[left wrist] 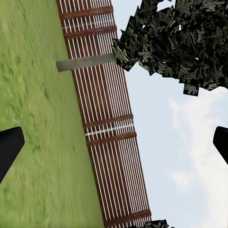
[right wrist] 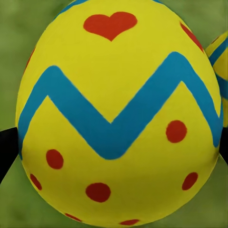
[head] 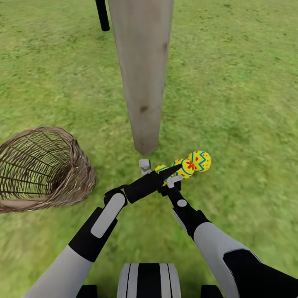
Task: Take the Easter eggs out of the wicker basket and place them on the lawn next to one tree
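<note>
Yellow Easter eggs point(head: 188, 164), 3, cluster beside the tree point(head: 142, 74); right gripper point(head: 173, 180) pinching 1 should release low; left gripper point(head: 145, 166) spread.

A brown slatted fence point(left wrist: 107, 128) is seen in the left wrist view, with pale blue sky and white cloud point(left wrist: 190, 142) beyond it; a thin black trunk point(head: 102, 14) is set well behind the thick one

I see the tree point(head: 142, 74) trunk cut off by the head view's top edge and the wicker basket point(head: 78, 174) by its left edge. My left arm hides part of 2 Easter eggs point(head: 161, 169).
</note>
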{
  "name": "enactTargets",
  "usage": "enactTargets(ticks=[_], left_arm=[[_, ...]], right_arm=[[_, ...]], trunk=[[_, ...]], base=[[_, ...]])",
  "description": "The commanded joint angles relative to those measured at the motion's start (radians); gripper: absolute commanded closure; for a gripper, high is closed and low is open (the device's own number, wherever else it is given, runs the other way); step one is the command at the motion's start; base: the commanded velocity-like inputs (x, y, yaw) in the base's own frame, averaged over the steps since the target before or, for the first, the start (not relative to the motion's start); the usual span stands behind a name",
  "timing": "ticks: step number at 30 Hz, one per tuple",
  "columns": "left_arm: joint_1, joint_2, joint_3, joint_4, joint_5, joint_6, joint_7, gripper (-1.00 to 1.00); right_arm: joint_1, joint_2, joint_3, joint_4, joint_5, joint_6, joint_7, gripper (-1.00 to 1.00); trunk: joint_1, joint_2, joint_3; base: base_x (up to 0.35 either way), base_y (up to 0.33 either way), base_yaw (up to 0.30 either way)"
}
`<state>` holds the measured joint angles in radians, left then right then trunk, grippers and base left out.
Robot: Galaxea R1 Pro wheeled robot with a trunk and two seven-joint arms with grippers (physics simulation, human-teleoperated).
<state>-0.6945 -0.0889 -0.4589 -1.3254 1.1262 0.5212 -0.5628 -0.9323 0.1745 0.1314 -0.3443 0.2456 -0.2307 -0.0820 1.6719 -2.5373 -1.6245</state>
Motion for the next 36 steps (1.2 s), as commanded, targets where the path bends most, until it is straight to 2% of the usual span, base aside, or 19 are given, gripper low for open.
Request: enactTargets(ticks=[1,12,13,24,36], left_arm=[[0.000,0.000,0.000,0.000,0.009,0.008,0.001,-1.00],[0.000,0.000,0.000,0.002,0.009,0.008,0.001,-1.00],[0.000,0.000,0.000,0.001,0.009,0.008,0.001,-1.00],[0.000,0.000,0.000,0.002,0.013,0.009,0.001,-1.00],[0.000,0.001,0.000,0.002,0.014,0.010,0.001,-1.00]], right_arm=[[0.000,0.000,-0.001,0.038,0.003,-0.002,-0.008,1.00],[-0.001,0.000,-0.001,0.036,0.003,0.001,-0.007,1.00],[0.000,0.000,-0.001,0.036,0.003,0.001,-0.007,-1.00],[0.000,0.000,-0.001,0.034,0.003,-0.001,-0.006,-1.00],[0.000,0.000,-0.001,0.034,0.003,-0.002,-0.005,-1.00]], trunk=[[0.000,0.000,-0.001],[0.000,0.000,-0.001],[0.000,0.000,-0.001],[0.000,0.000,-0.001],[-0.005,0.003,0.046]], base=[[0.000,0.000,0.000],[0.000,0.000,0.000],[0.000,0.000,0.000],[0.000,0.000,0.000],[0.000,0.000,0.000]])
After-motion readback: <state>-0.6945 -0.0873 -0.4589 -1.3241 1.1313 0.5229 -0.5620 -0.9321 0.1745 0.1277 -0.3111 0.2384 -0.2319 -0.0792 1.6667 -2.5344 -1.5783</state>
